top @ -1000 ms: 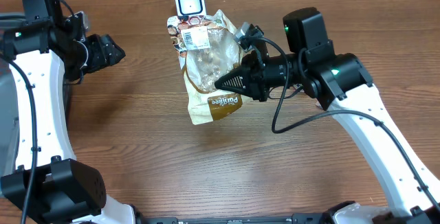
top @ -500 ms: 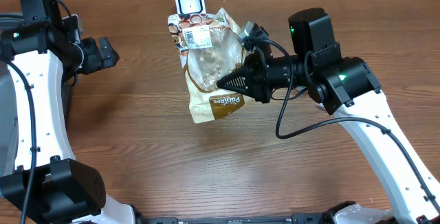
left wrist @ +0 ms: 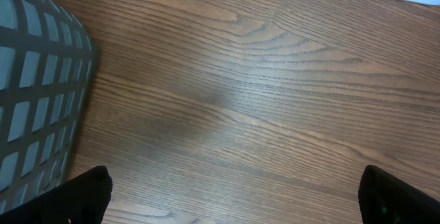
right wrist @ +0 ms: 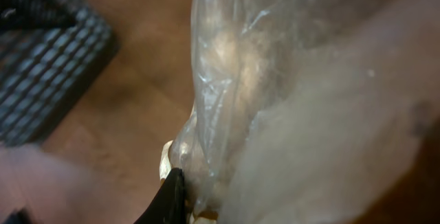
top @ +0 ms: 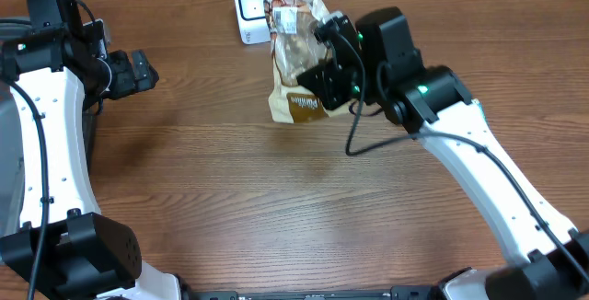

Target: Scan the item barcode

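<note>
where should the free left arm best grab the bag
Likely the brown bottom end of the bag, from the open left side: it sticks out free, while the right gripper pinches the right edge and the top sits by the scanner.

The table [top: 230, 208] is brown wood with a streaked grain and a smooth, low-sheen finish. The bag [top: 296, 56] is thin clear plastic, glossy and crinkled, with a brown printed band and a white paper label [top: 287, 21]. The scanner [top: 250, 5] is smooth white plastic with a shiny face. The basket [left wrist: 34, 93] looks like grey plastic grid. My arm shells are smooth white plastic; my left gripper [top: 145, 68] and right gripper [top: 311, 77] look matt black.
</note>
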Action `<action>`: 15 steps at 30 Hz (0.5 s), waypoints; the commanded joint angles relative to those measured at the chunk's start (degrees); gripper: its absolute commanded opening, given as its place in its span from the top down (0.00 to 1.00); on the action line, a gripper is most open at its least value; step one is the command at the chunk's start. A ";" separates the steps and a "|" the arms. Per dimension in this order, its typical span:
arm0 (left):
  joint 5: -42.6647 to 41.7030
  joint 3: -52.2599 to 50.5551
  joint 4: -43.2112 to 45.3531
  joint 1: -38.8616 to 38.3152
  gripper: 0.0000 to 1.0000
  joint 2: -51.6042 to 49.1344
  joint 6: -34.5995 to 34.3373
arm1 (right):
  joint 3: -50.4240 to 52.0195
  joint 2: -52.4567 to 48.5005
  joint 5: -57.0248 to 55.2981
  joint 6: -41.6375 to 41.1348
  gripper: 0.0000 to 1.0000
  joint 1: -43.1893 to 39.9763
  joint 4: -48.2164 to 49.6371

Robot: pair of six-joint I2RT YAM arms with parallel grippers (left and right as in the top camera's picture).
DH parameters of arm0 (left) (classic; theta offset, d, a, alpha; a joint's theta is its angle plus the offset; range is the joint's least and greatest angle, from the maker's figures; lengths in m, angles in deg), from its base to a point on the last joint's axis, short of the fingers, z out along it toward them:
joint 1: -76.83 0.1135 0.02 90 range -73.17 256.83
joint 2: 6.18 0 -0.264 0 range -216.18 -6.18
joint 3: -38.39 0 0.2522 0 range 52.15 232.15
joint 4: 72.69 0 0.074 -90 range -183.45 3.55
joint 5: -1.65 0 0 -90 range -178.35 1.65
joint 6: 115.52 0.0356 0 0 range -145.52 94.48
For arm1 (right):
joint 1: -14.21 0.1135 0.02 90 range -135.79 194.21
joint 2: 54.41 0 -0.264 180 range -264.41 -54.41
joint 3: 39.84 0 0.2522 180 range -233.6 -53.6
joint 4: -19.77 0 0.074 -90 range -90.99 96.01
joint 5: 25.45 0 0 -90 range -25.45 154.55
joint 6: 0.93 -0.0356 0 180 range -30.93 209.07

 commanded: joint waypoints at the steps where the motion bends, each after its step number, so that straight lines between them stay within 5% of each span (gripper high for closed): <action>1: 0.37 -0.09 0.20 -0.02 0.00 -0.24 1.27 | -9.64 -3.65 -5.18 -0.92 0.96 0.26 0.85; 8: 0.35 -0.09 0.20 -0.07 0.01 -0.24 1.27 | -24.83 -15.69 -20.44 7.54 0.96 2.86 0.11; 15: 0.37 -0.09 0.20 -0.07 0.00 -0.24 1.27 | -25.29 -26.49 -48.33 21.79 0.96 6.56 14.84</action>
